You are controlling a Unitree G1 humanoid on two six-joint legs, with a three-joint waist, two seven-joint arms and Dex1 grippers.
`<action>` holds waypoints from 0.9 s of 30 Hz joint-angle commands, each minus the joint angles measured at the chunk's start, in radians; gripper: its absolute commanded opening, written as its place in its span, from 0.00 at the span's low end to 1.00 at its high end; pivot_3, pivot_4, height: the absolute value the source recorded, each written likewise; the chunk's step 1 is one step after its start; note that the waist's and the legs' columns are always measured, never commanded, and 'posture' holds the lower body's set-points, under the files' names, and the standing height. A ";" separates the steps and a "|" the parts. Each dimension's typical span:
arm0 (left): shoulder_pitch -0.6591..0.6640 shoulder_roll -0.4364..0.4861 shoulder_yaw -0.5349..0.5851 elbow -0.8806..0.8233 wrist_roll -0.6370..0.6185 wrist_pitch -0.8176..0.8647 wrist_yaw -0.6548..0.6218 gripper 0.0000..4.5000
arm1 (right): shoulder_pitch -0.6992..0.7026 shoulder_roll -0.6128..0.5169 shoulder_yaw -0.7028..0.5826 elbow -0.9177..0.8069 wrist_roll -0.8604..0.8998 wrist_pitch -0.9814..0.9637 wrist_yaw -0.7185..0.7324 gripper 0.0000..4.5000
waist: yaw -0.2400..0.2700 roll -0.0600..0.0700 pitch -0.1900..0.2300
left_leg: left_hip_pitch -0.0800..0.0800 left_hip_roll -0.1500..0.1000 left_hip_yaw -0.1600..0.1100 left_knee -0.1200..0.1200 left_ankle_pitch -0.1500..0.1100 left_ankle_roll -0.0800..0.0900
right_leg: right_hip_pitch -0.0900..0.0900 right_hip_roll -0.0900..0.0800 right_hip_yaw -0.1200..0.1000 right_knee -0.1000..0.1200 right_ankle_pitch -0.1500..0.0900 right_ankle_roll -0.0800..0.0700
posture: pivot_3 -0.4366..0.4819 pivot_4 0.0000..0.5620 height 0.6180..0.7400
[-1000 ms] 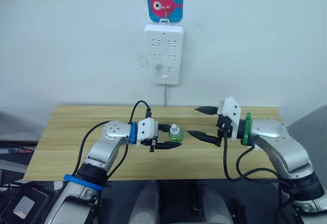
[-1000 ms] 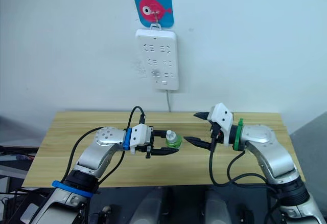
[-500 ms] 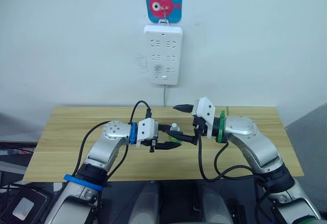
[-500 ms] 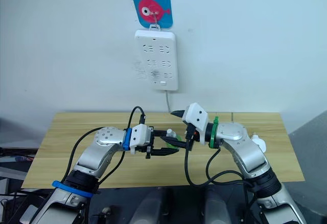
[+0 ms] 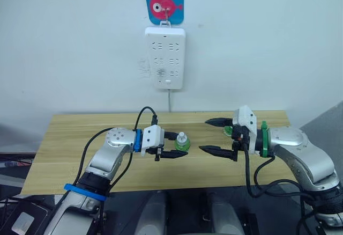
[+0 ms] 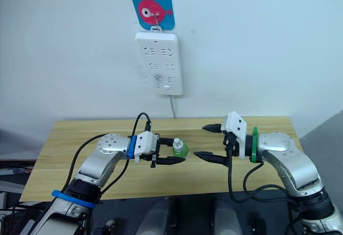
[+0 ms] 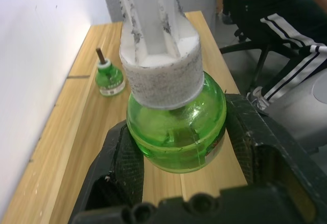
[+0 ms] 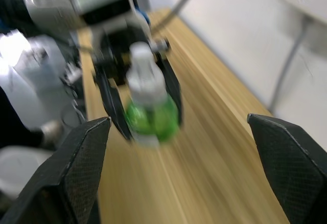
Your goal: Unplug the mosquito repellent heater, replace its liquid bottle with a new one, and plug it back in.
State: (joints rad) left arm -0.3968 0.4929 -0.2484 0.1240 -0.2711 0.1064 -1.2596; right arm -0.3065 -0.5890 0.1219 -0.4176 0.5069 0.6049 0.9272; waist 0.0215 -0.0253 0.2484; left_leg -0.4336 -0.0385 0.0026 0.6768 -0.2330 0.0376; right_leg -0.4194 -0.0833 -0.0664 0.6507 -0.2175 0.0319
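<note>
Two grippers face off over the bench (image 5: 80, 133): left gripper (image 5: 172, 145) clenched around green bottle (image 5: 182, 142), right gripper (image 5: 217, 136) jaws spread empty; power strip (image 5: 165, 57) on the wall beyond.

The small round bottle (image 7: 176, 132) was clear green with a white cap; the wooden tabletop (image 5: 80, 133) was pale yellow-brown; the wall power strip (image 5: 165, 57) was white.

Both head cams look forward and down over the wooden counter (image 5: 80, 133) toward the wall power strip (image 5: 165, 57), sharing nearly the same scene. Left wrist cam sits super close along its fingers (image 7: 122, 157). Right wrist cam faces back across the counter at the left gripper (image 8: 140, 101).
</note>
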 commanded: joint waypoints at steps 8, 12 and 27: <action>-0.011 -0.003 0.008 -0.024 -0.014 -0.006 -0.015 0.49 | -0.092 0.132 0.076 -0.045 0.051 0.098 -0.106 0.65 | 0.007 0.000 0.000 | 0.000 -0.002 0.000 0.000 0.000 0.001 | 0.000 -0.002 0.000 -0.002 0.000 0.000 | 0.56 0.37 1.00; -0.009 -0.005 0.007 -0.034 -0.016 0.001 -0.016 0.49 | -0.091 0.139 0.108 -0.033 0.031 0.084 -0.104 0.65 | 0.004 0.000 0.000 | 0.000 -0.002 0.000 0.000 0.000 0.001 | 0.000 -0.001 0.000 -0.001 0.000 0.000 | 0.56 0.37 1.00; 0.000 -0.012 0.008 -0.048 -0.018 0.016 -0.013 0.49 | -0.096 0.149 0.099 -0.039 0.029 0.053 -0.107 0.06 | 0.004 0.000 0.000 | 0.000 -0.002 0.000 0.000 0.000 0.001 | 0.000 -0.001 0.000 -0.001 0.000 0.000 | 0.56 0.39 1.00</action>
State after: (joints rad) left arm -0.3979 0.4854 -0.2493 0.1194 -0.2713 0.1258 -1.2755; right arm -0.3774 -0.4517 0.2549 -0.3915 0.4905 0.6430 0.8268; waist 0.0254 -0.0251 0.2483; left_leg -0.4340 -0.0407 0.0024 0.6770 -0.2334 0.0384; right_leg -0.4194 -0.0844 -0.0663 0.6495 -0.2175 0.0321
